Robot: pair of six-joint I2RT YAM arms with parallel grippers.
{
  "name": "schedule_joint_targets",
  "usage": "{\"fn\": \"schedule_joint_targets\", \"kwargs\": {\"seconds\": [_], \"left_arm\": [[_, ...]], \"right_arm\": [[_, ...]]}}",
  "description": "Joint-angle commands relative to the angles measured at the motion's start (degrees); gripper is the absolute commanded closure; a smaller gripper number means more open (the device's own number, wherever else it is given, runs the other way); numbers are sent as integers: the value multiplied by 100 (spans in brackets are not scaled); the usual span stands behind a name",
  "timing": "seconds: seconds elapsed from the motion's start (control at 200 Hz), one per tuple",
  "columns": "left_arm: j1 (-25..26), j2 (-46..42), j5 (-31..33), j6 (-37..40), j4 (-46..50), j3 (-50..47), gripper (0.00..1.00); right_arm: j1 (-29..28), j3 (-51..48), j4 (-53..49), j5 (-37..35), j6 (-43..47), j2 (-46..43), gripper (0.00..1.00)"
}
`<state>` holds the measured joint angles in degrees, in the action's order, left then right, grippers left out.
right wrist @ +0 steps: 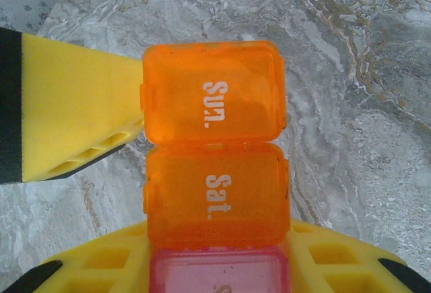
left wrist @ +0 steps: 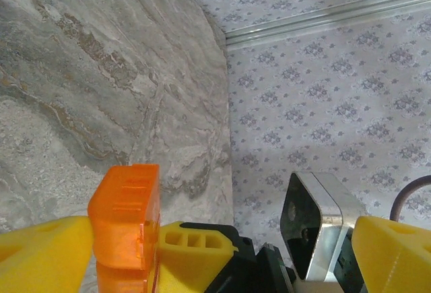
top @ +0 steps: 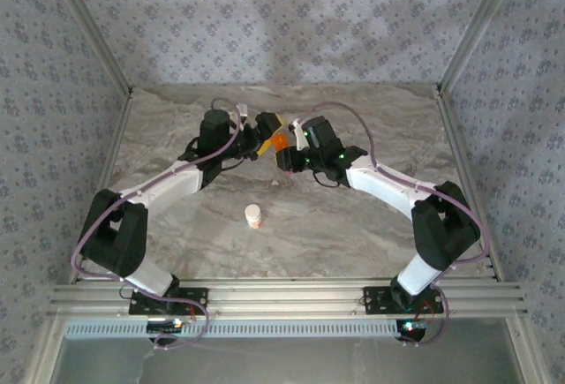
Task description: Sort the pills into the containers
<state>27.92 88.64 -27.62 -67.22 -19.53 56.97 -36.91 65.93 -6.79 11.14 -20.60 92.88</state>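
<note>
The containers (right wrist: 214, 172) are a joined strip of translucent compartments: two orange ones marked "Sun." and "Sat." and a pink one (right wrist: 217, 273), all with lids down. My right gripper (right wrist: 219, 266) is shut on the pink end and holds the strip above the table. My left gripper (left wrist: 217, 232) is wide open around the orange end (left wrist: 124, 219). One of its yellow fingers (right wrist: 74, 104) touches the side of the "Sun." compartment. From above, both grippers meet at the orange strip (top: 279, 141) at the table's middle back. The pills are out of view.
A small white bottle (top: 253, 216) with an orange-red band stands upright on the marble table (top: 353, 234), nearer the front between the two arms. Patterned walls close in the back and both sides.
</note>
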Motion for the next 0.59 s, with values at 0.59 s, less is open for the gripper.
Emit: {"fn": "schedule_joint_targets", "kwargs": {"seconds": [0.59], "left_arm": [[170, -39, 119, -248, -320, 236, 2]], "right_arm": [[-81, 43, 117, -190, -128, 24, 70]]}}
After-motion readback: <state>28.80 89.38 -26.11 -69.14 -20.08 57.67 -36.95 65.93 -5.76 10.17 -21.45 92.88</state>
